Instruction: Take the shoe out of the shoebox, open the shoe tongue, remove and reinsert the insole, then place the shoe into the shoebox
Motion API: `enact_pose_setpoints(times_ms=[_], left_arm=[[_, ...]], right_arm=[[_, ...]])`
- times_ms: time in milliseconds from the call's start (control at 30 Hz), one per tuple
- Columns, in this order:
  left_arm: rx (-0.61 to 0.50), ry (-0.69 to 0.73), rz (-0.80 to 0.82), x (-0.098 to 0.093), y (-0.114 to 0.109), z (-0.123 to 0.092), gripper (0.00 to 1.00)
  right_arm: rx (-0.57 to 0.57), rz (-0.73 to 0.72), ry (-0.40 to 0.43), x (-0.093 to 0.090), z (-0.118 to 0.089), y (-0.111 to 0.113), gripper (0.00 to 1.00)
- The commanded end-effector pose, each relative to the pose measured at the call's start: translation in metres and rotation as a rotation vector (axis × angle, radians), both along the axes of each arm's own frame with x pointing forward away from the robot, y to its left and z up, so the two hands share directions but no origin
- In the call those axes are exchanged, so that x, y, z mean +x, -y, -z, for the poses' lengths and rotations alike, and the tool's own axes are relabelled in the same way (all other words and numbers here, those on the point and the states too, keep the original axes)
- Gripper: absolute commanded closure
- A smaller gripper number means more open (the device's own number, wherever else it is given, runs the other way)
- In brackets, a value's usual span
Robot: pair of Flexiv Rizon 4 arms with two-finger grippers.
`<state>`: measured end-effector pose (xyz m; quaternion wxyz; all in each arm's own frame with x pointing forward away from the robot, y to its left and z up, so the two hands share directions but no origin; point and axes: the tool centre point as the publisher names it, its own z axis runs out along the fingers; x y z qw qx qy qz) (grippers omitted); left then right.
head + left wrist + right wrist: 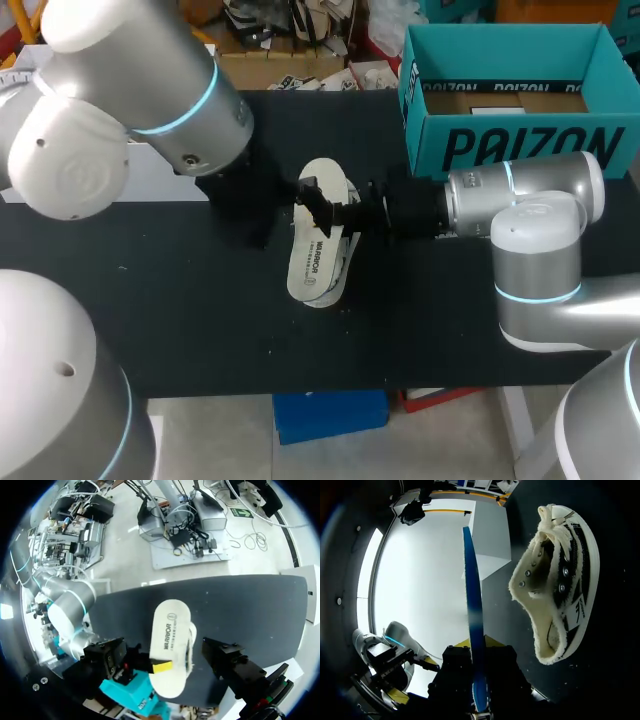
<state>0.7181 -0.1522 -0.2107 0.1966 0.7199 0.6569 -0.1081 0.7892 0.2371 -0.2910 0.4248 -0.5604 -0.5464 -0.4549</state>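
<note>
My right gripper (477,652) pinches the insole (472,590), just above the shoe (560,580) standing on its sole; my left gripper (167,654) is spread wide.

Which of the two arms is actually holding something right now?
The right arm: its jaws are shut on the insole, held edge-on. The left arm has its jaws wide open, gripping nothing.

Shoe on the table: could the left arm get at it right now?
Not freely. The shoe stands mostly covered on the table, ahead of the left arm; the right tool, holding the insole close over it, blocks it from above.
</note>
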Motion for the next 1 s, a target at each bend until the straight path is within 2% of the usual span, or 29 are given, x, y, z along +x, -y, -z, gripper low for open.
enact_pose_setpoints(times_ms=[33,400,1000], left_arm=[[-0.152,-0.022,0.017,0.006,-0.009,0.009,0.0],[-0.56,-0.078,0.07,0.025,-0.026,0.013,0.0],[-0.574,-0.086,0.079,0.026,-0.026,0.014,0.0]], right_arm=[[0.0,0.003,0.001,-0.001,0.001,-0.001,1.0],[0.0,0.003,0.001,-0.001,0.001,-0.001,1.0],[0.0,0.003,0.001,-0.001,0.001,-0.001,1.0]])
